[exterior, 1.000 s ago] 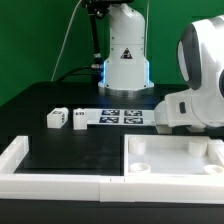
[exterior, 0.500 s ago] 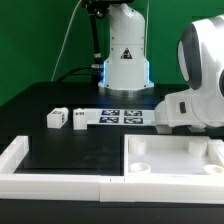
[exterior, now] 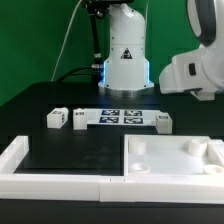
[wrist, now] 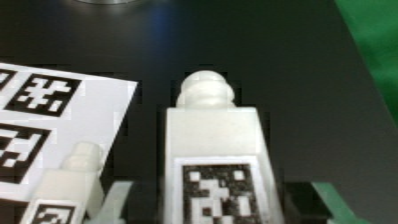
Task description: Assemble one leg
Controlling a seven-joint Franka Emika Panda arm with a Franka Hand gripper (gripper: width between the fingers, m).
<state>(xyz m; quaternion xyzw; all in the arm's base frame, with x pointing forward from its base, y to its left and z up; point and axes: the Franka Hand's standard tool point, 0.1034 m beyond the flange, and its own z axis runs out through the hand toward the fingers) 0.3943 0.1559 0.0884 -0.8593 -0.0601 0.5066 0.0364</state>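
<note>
In the wrist view my gripper [wrist: 228, 205] is shut on a leg [wrist: 217, 150], a white block with a black-and-white tag on its face and a rounded peg end pointing away from the jaws. It looks lifted off the black table. Another leg [wrist: 71, 180] lies below beside the marker board [wrist: 54, 105]. In the exterior view three legs rest on the table: two [exterior: 56, 118] [exterior: 80, 119] left of the marker board [exterior: 122, 116] and one [exterior: 163, 122] at its right end. The arm's white hand [exterior: 195, 72] hangs above the right side, with its fingers hidden.
The large white square panel [exterior: 170, 160] with a raised rim lies at the front right. White border rails [exterior: 14, 155] [exterior: 60, 184] run along the front and left. The robot base [exterior: 125, 60] stands behind the marker board.
The arm's hand has risen from the table at the exterior view's right. The leg at the marker board's right end, covered before, now shows.
</note>
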